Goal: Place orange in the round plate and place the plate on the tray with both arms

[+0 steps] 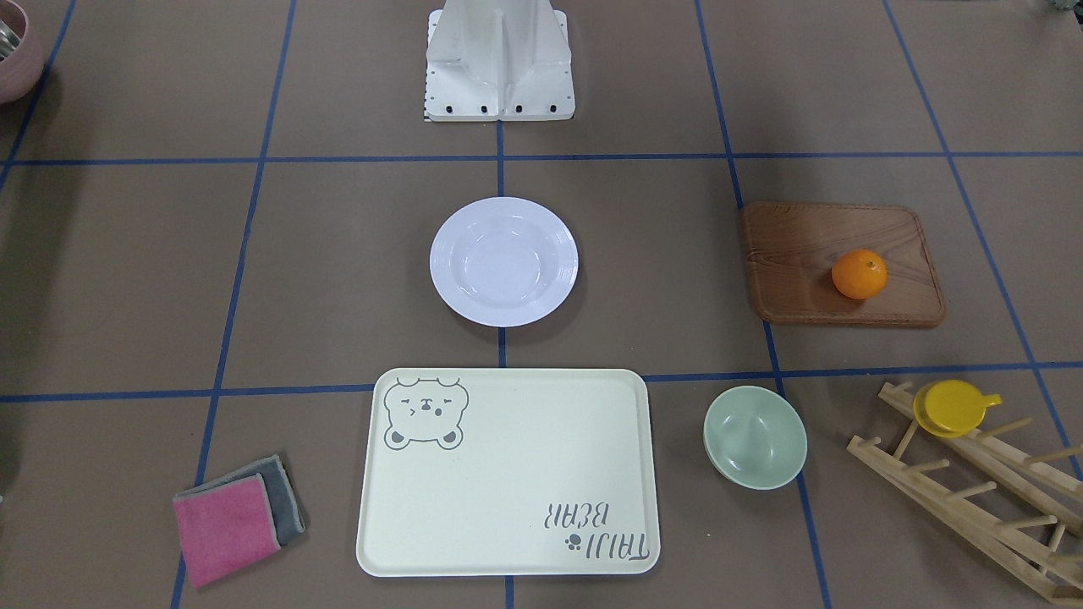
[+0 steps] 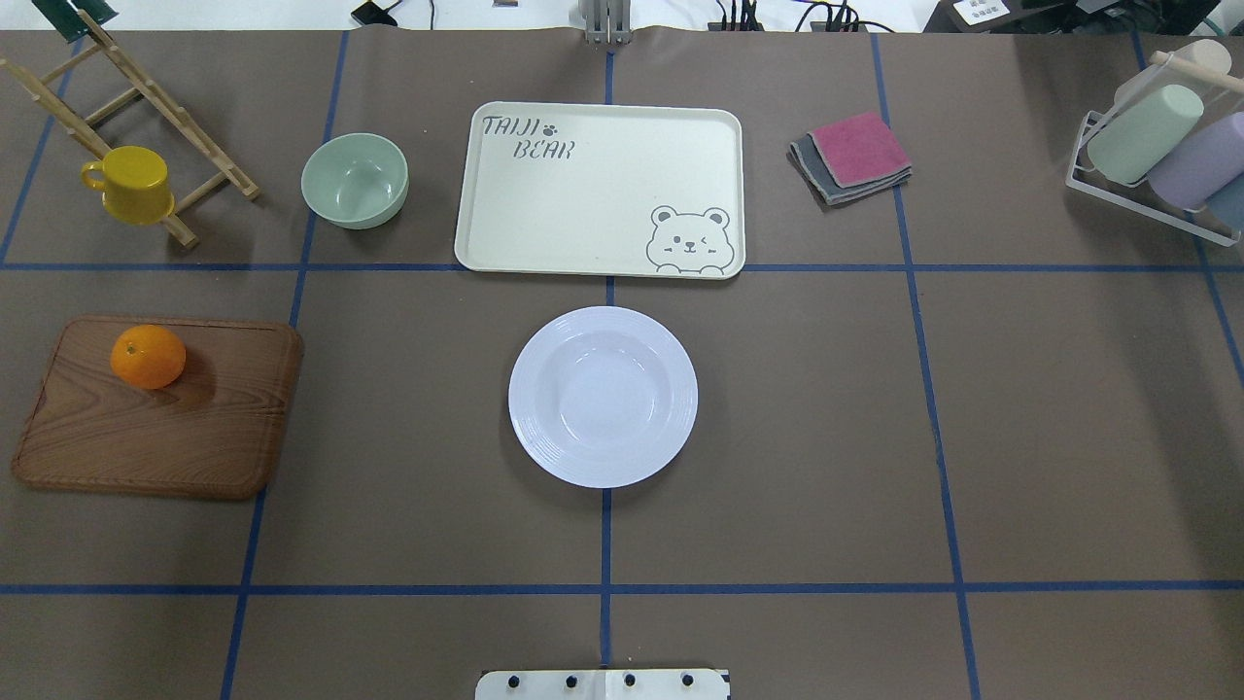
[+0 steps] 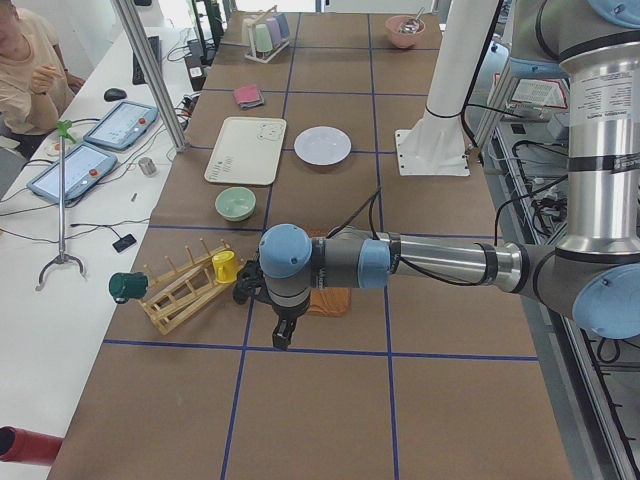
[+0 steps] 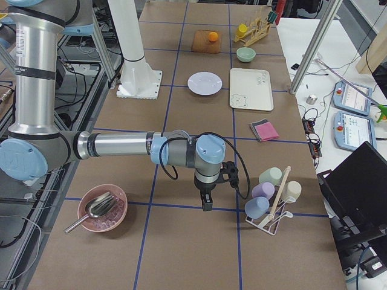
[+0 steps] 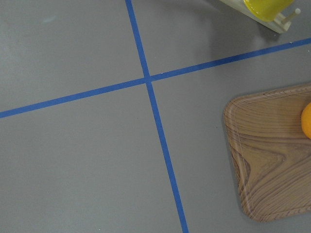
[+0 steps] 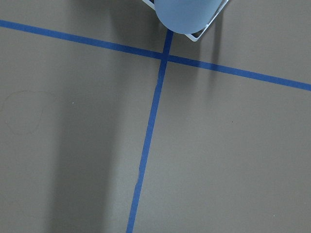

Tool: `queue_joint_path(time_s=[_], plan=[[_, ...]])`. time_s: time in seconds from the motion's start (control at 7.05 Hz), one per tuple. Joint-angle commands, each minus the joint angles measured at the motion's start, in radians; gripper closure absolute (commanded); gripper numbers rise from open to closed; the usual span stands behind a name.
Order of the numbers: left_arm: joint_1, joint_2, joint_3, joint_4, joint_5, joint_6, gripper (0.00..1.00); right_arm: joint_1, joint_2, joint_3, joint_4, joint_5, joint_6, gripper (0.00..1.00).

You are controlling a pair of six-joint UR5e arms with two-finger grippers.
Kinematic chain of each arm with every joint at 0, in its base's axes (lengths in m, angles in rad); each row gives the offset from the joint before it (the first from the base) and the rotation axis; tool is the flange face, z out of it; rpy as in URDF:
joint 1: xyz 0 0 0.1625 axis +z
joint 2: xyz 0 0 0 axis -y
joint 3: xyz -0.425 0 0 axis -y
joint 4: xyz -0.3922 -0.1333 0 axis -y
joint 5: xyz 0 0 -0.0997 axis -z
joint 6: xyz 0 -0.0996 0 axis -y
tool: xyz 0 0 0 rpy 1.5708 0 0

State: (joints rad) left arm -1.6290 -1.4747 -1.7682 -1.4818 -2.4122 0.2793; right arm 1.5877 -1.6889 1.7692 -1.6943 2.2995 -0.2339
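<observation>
Orange: we find it on the wooden board, well apart from the round plate.
Round plate: near the tray, not touching.
Left gripper, right gripper: we cannot tell opening; both holding nothing.

Both arms outstretched (pincers downward)

"What does everything sit on?"

"A long table under a brown cover, marked into squares by blue tape lines."

"And beside it?"

"A white bench runs along one long edge, carrying two tablet-like consoles and a black laptop. Slanted aluminium posts rise between bench and table. The light is even, the shadows soft."
</observation>
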Motion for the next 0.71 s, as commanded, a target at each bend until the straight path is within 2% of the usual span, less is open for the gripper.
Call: queue_joint_path(time_s=[0.0,0.14,0.43,0.57], plan=[[0.000,-0.007,-0.008,-0.002,-0.001,0.000,0.00,-0.003,0.002,-0.002,0.001,0.002,-0.001,0.00],[0.000,-0.013,-0.034,-0.005,-0.001,0.003,0.00,-0.003,0.000,0.004,0.001,0.002,-0.001,0.00],[0.006,-0.013,-0.039,-0.188,0.001,0.003,0.00,-0.003,0.003,0.010,0.002,0.002,0.001,0.00],[0.070,-0.022,0.007,-0.245,-0.001,-0.006,0.00,-0.003,0.003,0.009,0.002,0.002,-0.001,0.00]])
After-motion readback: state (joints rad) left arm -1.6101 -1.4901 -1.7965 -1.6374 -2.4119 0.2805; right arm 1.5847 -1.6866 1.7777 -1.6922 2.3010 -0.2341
